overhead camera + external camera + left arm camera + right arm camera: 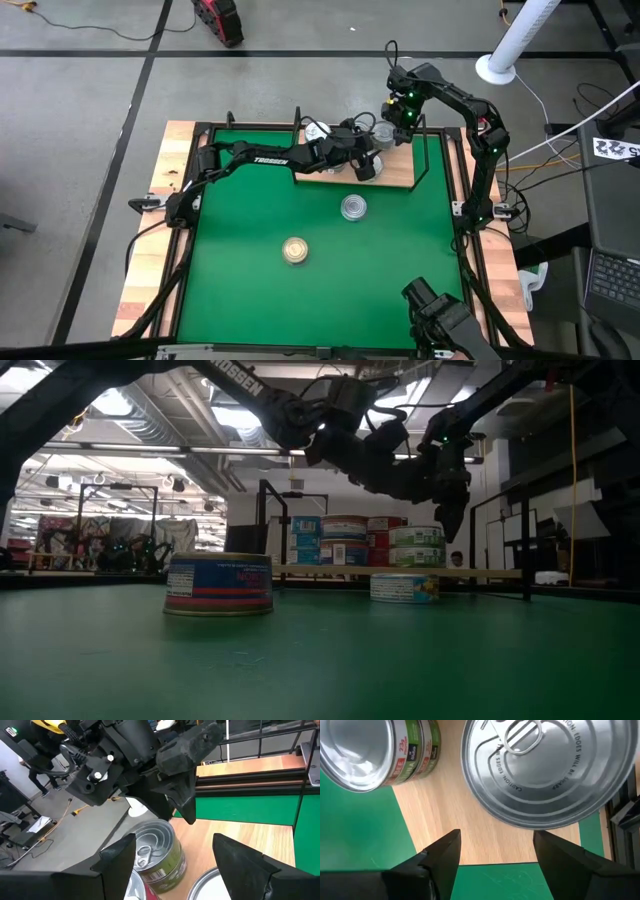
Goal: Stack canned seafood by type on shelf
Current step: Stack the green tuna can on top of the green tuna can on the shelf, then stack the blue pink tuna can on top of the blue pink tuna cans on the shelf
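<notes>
1. The shelf (400,172), a light-wood board with thin black wire rails, sits at the far edge of the green mat (240,250), right of centre.
2. Several tins stand stacked on it. In the low view the stacks read, left to right, as a teal-blue stack (305,540), a blue-and-red banded stack (344,540), a red stack (381,540) and a green stack (415,547).
3. The left gripper (366,165) reaches across from the left side and hovers over the near part of the shelf. Its jaws are spread wide and hold nothing; the left wrist view shows the green-labelled stack (160,854) under the gap between its fingers (119,860).
4. The right gripper (398,118) hangs above the far right part of the shelf, just beside the left one. Its jaws are also parted and empty — the right wrist view shows bare wood between the fingers (442,855), with a silver pull-tab lid (545,770) close below and green-labelled tins (395,750) to one side.
5. Two tins remain off the shelf on the mat — a silver-topped tin (353,207) near the middle and a gold-topped tin (294,249) nearer and to its left.
</notes>
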You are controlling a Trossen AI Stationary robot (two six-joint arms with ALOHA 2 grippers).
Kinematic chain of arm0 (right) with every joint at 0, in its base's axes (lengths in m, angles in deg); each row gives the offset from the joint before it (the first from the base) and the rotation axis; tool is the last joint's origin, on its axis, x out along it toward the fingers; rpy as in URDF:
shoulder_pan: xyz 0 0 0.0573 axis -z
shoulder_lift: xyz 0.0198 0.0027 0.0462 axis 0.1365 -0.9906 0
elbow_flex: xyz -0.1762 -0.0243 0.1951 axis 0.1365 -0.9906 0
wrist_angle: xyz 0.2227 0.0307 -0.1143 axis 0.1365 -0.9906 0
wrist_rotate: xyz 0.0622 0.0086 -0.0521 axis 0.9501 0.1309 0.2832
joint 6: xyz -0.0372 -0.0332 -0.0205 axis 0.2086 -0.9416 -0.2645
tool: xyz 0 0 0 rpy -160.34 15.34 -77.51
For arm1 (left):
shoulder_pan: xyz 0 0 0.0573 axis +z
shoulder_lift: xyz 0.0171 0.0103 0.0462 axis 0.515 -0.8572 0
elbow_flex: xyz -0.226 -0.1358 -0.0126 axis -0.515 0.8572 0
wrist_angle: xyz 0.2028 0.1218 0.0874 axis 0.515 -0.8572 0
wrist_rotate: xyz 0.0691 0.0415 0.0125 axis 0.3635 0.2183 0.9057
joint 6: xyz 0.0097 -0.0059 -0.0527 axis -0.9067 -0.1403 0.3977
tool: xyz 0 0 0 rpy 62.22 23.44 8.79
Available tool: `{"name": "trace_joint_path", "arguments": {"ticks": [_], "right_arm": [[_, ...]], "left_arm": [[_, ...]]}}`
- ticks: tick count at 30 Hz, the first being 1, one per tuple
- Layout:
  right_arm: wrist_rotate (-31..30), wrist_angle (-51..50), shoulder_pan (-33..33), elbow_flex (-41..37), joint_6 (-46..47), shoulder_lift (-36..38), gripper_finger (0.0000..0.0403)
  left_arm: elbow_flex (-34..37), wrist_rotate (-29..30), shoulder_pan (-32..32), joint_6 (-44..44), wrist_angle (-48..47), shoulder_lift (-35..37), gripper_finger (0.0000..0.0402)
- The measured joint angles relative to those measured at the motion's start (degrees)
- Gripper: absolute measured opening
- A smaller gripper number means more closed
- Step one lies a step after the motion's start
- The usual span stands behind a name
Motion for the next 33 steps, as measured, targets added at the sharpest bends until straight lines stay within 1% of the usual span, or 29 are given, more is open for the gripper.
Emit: {"name": "trace_joint_path", "arguments": {"ticks": [8,11,16,20,22,25,29,33], "right_arm": [[0.1,-0.1,0.0,0.0,0.3,0.0,0.0248],[0.0,-0.1,0.0,0.0,0.4,0.0,0.0248],[-3.5,-0.4,0.0,0.0,0.5,0.0,0.0248],[-7.3,-1.8,0.0,0.0,0.3,0.0,0.0248],[-7.9,-2.3,0.0,0.0,0.0,0.0,0.0248],[-7.9,-2.9,0.0,0.8,0.0,0.3,0.0248],[-7.6,-3.6,0.0,3.8,0.0,1.4,0.0248],[-3.1,-4.2,0.0,6.5,0.7,3.4,0.0248]], "left_arm": [[0.0,0.0,-1.0,0.0,0.0,0.0,0.026],[0.0,0.0,-1.9,-1.4,-0.2,0.3,0.026],[0.1,0.1,-4.2,-4.3,-2.2,2.1,0.026],[0.0,0.2,-6.0,-5.9,-5.5,4.3,0.026],[0.0,0.2,-6.8,-6.0,-7.0,5.5,0.026],[0.0,0.3,-7.5,-6.1,-8.4,6.7,0.026],[0.0,0.4,-8.1,-6.1,-10.0,7.7,0.026],[0.0,0.6,-8.6,-6.2,-14.2,9.5,0.026]]}}
